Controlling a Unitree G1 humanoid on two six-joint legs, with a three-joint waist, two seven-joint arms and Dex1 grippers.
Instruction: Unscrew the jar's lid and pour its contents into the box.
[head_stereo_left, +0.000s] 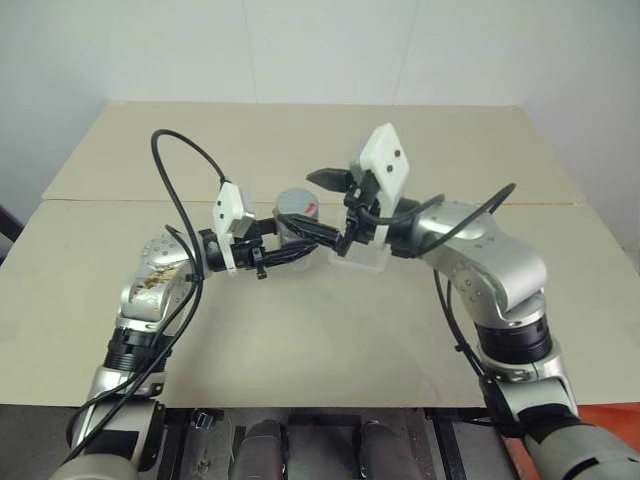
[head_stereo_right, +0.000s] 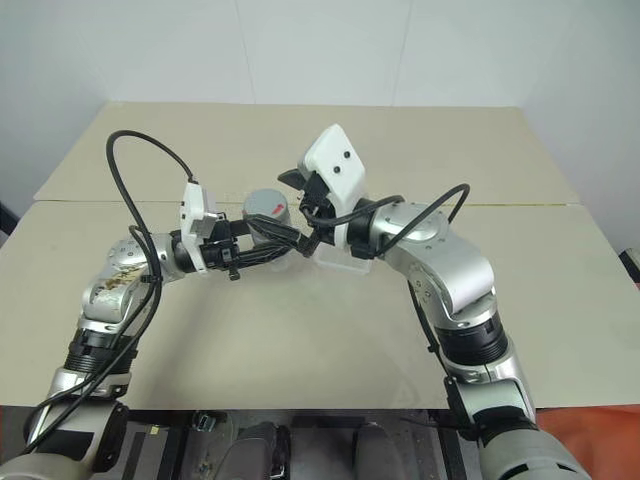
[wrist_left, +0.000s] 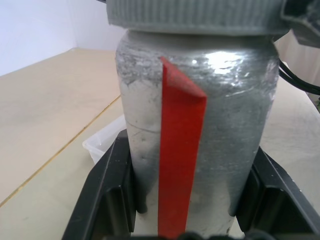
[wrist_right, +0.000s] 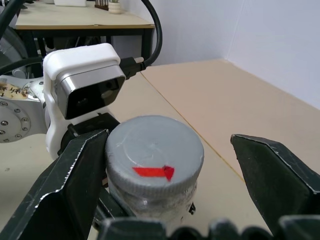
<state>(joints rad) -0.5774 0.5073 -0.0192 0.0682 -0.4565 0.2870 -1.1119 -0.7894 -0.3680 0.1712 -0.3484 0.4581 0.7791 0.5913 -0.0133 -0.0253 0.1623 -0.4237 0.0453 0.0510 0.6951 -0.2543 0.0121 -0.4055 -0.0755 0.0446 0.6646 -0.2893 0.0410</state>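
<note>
A robot test room or lab

You're looking at a bare beige desk (head_stereo_left: 300, 330) of two joined boards, plain white walls (head_stereo_left: 300, 45) rising right behind it, and beyond the desk a second table (wrist_right: 75, 20) on dark legs; cabled camera mounts ride the arms over the desk.

jar (wrist_left: 200, 125): silver, red stripe down the side, upright, lifted off the table
lid (wrist_right: 154, 147): grey, ribbed rim, still screwed on
box (head_stereo_left: 362, 260): clear little tray, just beside the jar
</note>
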